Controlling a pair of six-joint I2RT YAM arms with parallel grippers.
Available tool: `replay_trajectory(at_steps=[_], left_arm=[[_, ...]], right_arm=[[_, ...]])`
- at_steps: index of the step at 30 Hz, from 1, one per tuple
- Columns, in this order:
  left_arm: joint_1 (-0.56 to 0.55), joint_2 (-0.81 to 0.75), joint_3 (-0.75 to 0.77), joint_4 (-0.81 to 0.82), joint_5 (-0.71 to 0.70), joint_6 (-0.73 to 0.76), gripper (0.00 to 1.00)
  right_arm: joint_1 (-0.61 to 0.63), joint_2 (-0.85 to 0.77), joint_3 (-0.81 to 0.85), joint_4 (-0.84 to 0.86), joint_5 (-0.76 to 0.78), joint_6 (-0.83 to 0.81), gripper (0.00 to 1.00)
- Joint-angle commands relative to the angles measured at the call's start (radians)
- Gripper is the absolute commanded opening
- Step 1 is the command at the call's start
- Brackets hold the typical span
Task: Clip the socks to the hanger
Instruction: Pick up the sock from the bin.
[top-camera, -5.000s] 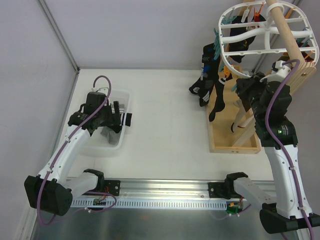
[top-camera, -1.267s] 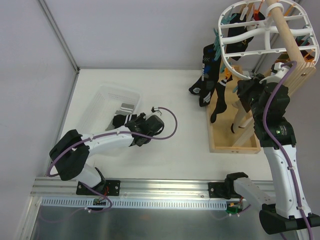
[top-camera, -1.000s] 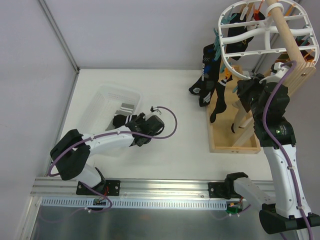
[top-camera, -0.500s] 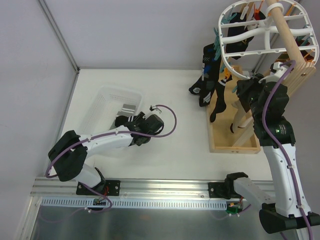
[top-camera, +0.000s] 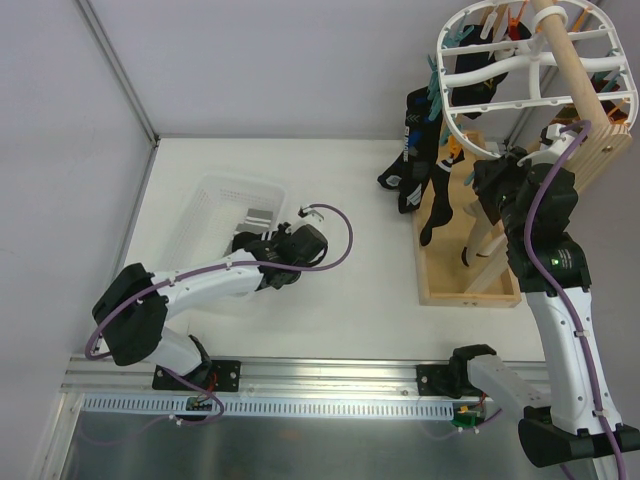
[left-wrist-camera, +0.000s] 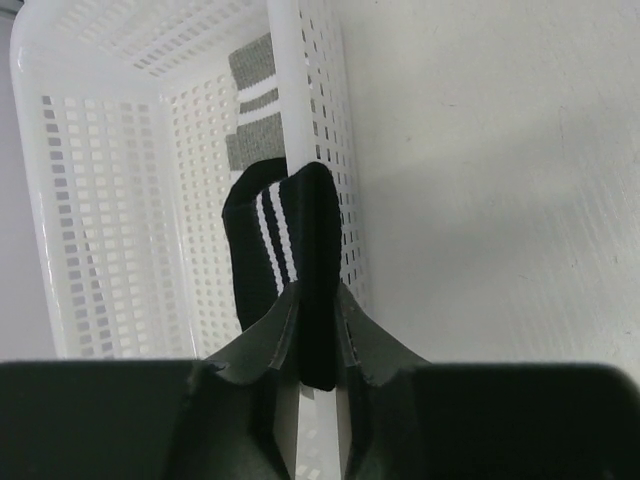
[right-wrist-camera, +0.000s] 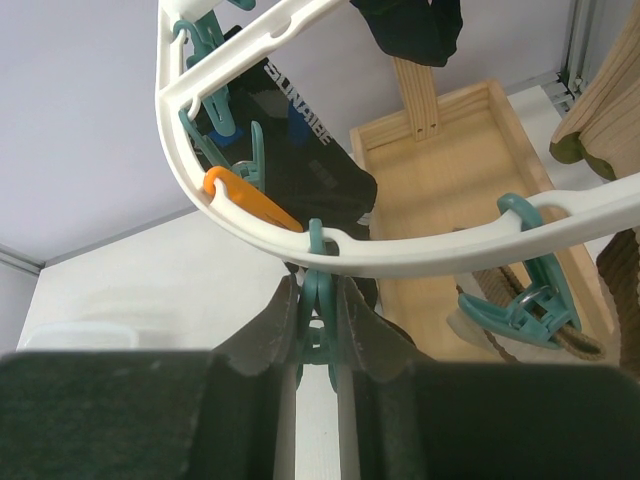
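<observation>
- Overhead, the left gripper (top-camera: 255, 243) sits at the right-hand rim of the mesh basket (top-camera: 205, 200), near the left wall. Bare white table (top-camera: 350, 220) stretches from there to the wooden stand (top-camera: 470, 285).
- The right gripper (top-camera: 487, 160) is raised under the near rim of the hanger (top-camera: 540, 75), hemmed in by the stand's pole (top-camera: 575, 70) and the hanging socks (top-camera: 415, 165).
- Only the left wrist view shows that grip: the jaws are pinched on a black striped sock (left-wrist-camera: 290, 250) lying over the basket's rim, with a grey sock (left-wrist-camera: 250, 110) inside beyond it.
- Only the right wrist view shows the other grip: the jaws are clamped on a teal peg (right-wrist-camera: 317, 250) hanging from the hanger's curved rim, near an orange peg (right-wrist-camera: 250, 200).
- The black striped sock's long axis crosses the basket rim, and its striped end is at the gripper.
</observation>
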Motion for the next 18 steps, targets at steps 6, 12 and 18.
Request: replay_trajectory(at_steps=[6, 12, 18], left_arm=[[0.008, -0.091, 0.049, -0.012, -0.033, -0.021, 0.02], [0.025, -0.206, 0.081, -0.012, 0.036, 0.004, 0.0], [0.043, -0.234, 0.053, -0.014, 0.074, -0.038, 0.0]], right_arm=[[-0.004, 0.004, 0.03, -0.034, -0.033, 0.011, 0.01], [-0.004, 0.018, 0.04, -0.032, -0.047, 0.015, 0.01], [-0.004, 0.012, 0.032, -0.031, -0.05, 0.02, 0.01]])
